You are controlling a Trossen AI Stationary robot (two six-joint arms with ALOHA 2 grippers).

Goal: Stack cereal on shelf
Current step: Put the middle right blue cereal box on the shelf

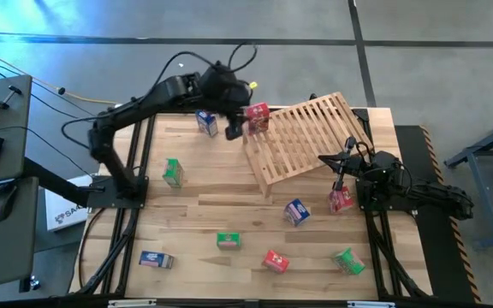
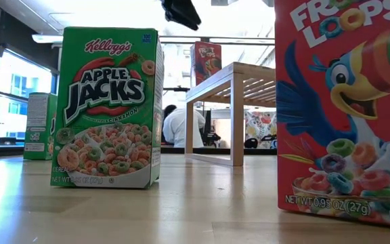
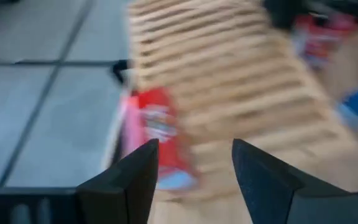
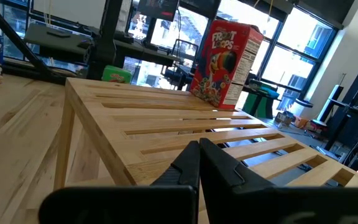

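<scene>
A red cereal box stands upright, bottom down, on the slats of the shelf at its far left corner; it also shows in the right wrist view and the low view. My left gripper hovers just to the box's left, above the table, open. Nothing sits between its fingers, and the box lies beyond them. My right gripper rests shut at the shelf's right end.
Loose cereal boxes lie around the table: blue, green, blue, red, green, red, green and a flat one. Bare planks lie between the shelf and the near boxes.
</scene>
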